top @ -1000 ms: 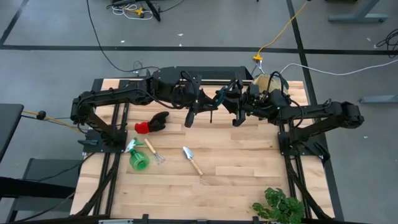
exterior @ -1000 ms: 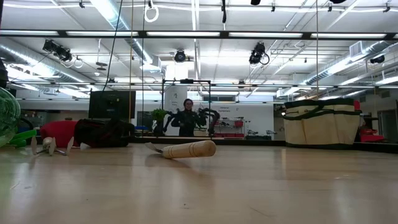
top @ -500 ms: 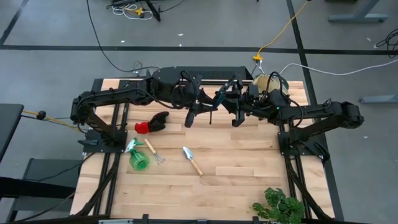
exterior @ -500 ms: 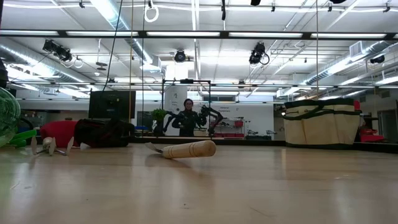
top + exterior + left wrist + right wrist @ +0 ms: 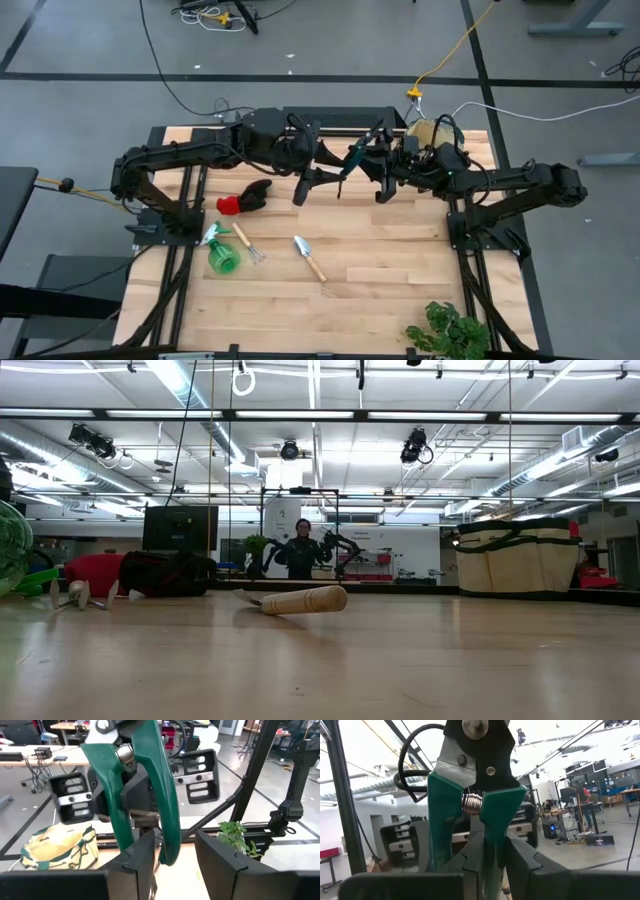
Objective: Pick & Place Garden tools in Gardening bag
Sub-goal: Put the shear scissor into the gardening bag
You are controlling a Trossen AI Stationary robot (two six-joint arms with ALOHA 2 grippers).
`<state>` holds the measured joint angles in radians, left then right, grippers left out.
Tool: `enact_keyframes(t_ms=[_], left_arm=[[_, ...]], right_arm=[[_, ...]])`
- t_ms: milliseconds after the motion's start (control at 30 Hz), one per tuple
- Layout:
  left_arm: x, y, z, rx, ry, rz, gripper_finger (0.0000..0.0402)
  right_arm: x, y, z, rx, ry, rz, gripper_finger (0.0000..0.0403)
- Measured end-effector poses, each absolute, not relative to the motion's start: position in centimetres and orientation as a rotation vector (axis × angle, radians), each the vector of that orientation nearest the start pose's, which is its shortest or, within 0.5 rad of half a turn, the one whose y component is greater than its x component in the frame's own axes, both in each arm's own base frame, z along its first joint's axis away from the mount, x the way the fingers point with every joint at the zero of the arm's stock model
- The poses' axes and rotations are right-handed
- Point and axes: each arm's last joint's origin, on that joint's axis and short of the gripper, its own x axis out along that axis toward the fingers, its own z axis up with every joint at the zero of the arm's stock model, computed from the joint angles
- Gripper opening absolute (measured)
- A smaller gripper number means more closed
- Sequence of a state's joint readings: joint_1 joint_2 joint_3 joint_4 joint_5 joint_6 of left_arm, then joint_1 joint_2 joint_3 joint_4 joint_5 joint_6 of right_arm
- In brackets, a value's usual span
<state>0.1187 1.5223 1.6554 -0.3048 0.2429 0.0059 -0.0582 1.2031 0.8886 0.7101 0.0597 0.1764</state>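
Green-handled pruning shears point(image 5: 352, 160) are seen from above, held between the arms at the table's back, near the gardening bag point(image 5: 428, 133). Low down, the trowel's wooden handle point(image 5: 300, 600) shows. The left gripper point(image 5: 172, 851) stands parted around one handle; the right gripper point(image 5: 487, 857) is clamped on the handles.
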Motion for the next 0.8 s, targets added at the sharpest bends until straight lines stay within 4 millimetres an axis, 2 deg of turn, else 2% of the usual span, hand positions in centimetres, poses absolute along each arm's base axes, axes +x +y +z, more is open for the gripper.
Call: enact_keyframes(t_ms=[367,800], left_arm=[[30.0,3.1,46.4,-0.020,0.154,-0.068,0.0133],[29.6,3.0,46.7,-0.017,0.144,-0.063,0.0133]], right_arm=[[24.8,-1.6,37.3,0.115,-0.317,-0.103,0.0059],[22.7,-2.3,38.1,0.117,-0.290,-0.139,0.0051]])
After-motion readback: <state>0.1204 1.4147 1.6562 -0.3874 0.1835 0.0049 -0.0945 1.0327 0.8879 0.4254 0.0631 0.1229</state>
